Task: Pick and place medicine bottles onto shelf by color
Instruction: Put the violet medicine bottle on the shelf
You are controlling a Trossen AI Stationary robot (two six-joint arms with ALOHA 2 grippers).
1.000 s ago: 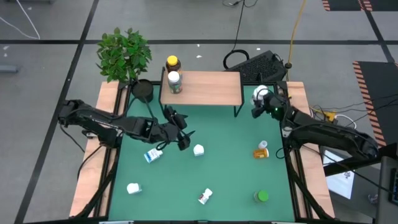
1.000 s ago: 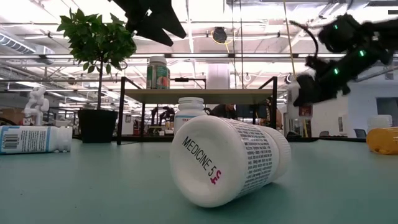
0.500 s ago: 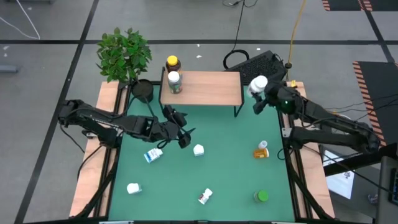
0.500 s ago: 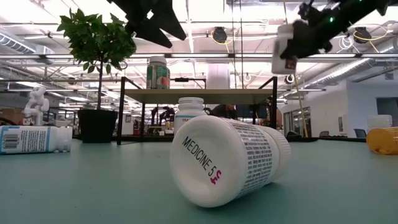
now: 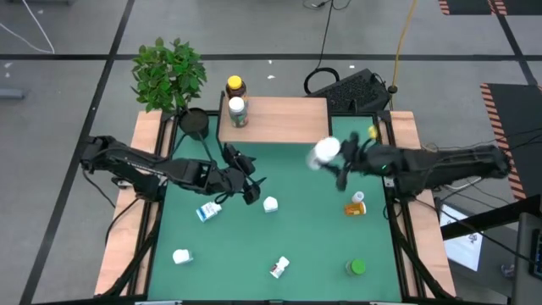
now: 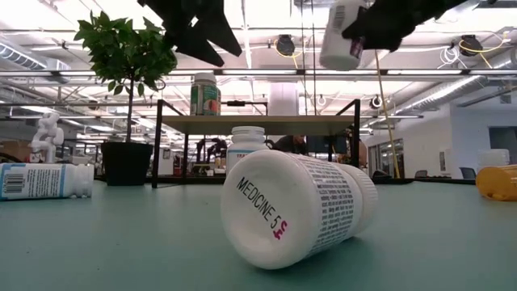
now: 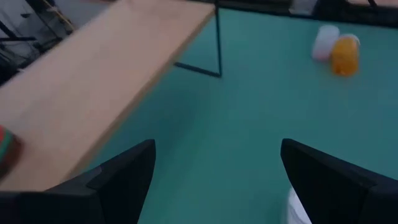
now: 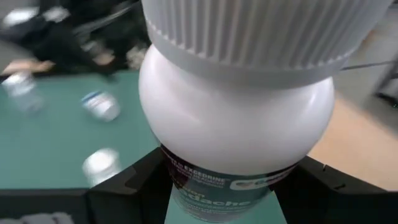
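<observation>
My right gripper (image 5: 334, 161) is shut on a white medicine bottle (image 5: 324, 152) high above the green table, just in front of the shelf's right end; the low view shows the bottle (image 6: 339, 36) near the picture's top. The shelf (image 5: 279, 123) carries an amber bottle with a yellow cap (image 5: 235, 85) and a green-labelled bottle with a white cap (image 5: 237, 111) at its left end. My left gripper (image 5: 252, 178) hovers open at centre left, above the table, holding nothing. Lying on the table are white bottles (image 5: 270, 203) (image 5: 207, 212), an orange one (image 5: 356, 204) and a green one (image 5: 357, 268). My right gripper pinches the white bottle's labelled body (image 8: 217, 186) between its two fingers (image 8: 127, 186), one on each side. The ribbed cap (image 8: 261, 37) points up. The fingers come nearly level from the table's right side. The bottle is lifted clear.
A potted plant (image 5: 169, 72) stands at the far left corner beside the shelf. More white bottles lie near the front (image 5: 181, 256) (image 5: 279, 268). A keyboard (image 5: 360, 89) lies beyond the table's far right. Open green surface lies between the shelf and the scattered bottles.
My right gripper has swung from the table's far right edge toward the left, rising, and carried the white bottle to a spot in front of the shelf's right end. The bottle has stayed in its hold, clear of the table.
</observation>
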